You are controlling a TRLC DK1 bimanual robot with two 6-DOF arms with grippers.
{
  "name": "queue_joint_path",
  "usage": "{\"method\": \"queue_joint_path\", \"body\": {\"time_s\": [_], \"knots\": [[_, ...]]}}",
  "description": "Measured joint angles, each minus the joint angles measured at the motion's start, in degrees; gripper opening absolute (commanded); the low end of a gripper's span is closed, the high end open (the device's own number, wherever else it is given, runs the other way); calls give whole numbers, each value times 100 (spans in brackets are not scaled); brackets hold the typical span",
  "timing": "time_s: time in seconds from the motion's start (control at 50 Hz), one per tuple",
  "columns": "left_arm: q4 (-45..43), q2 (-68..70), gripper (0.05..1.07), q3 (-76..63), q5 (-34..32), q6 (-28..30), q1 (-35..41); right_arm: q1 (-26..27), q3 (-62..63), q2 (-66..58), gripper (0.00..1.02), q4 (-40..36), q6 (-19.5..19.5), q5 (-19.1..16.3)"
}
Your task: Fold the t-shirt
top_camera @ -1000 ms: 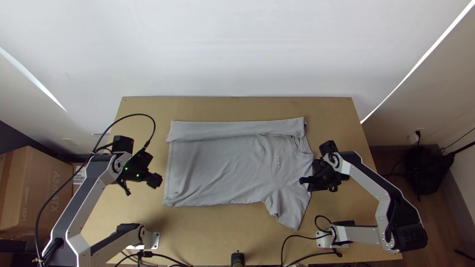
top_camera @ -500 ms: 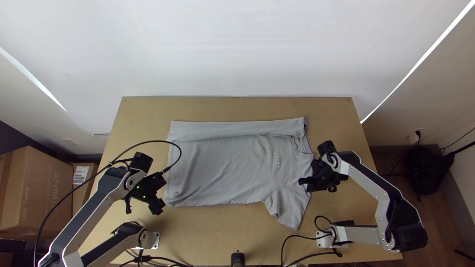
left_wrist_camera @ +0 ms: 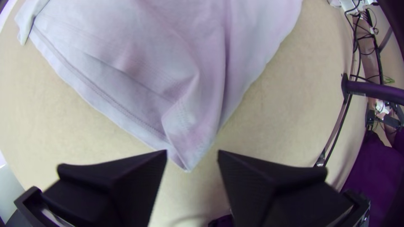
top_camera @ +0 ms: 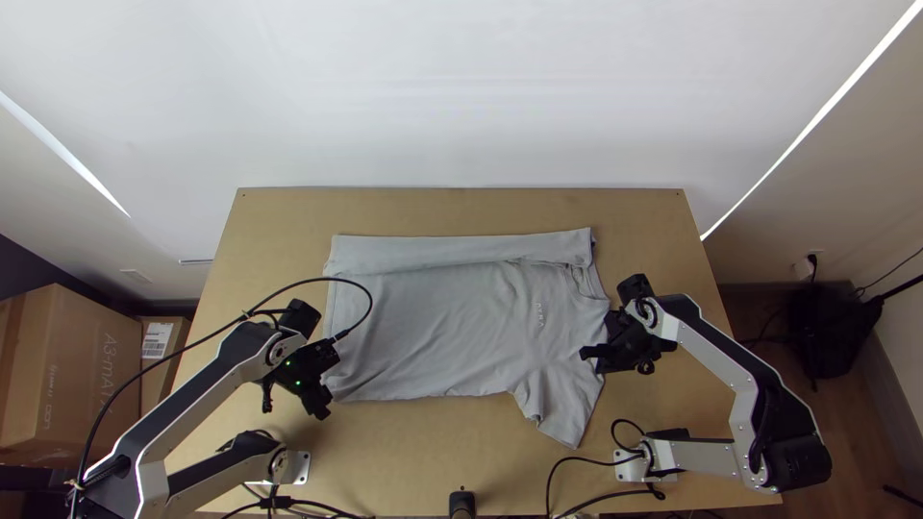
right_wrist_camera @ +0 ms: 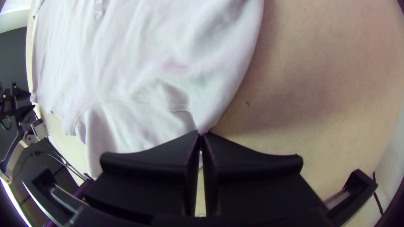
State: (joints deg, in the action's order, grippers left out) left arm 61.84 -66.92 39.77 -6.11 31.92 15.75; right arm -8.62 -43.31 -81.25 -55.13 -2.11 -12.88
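The grey t-shirt lies spread on the table, its far side folded over in a long strip and one sleeve pointing to the near edge. My left gripper is at the shirt's near left hem corner. In the left wrist view my left gripper stands open, the shirt's corner between its fingertips. At the shirt's right side, by the shoulder, is my right gripper. In the right wrist view my right gripper is shut on a pinch of the shirt where sleeve and shoulder meet.
Bare wooden table stretches beyond the shirt, with more along its near side. Black cables run by both arm bases. A cardboard box stands on the left beside the table, and a black bag lies on the floor at right.
The left gripper has moved toward the near edge and a little right, from left of the shirt to its near left corner. The right arm has stayed practically still, and the shirt lies as before.
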Motion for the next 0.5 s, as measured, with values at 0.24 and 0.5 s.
{"method": "queue_joint_path", "body": {"time_s": [0.24, 0.5], "knots": [[-46, 0, 8, -13, -76, 127, -599, 566, 11, 63, 2, -267, 140, -4], [-44, 4, 8, 26, -181, 743, -1683, 1456, -20, 94, 2, -409, 599, -74]]}}
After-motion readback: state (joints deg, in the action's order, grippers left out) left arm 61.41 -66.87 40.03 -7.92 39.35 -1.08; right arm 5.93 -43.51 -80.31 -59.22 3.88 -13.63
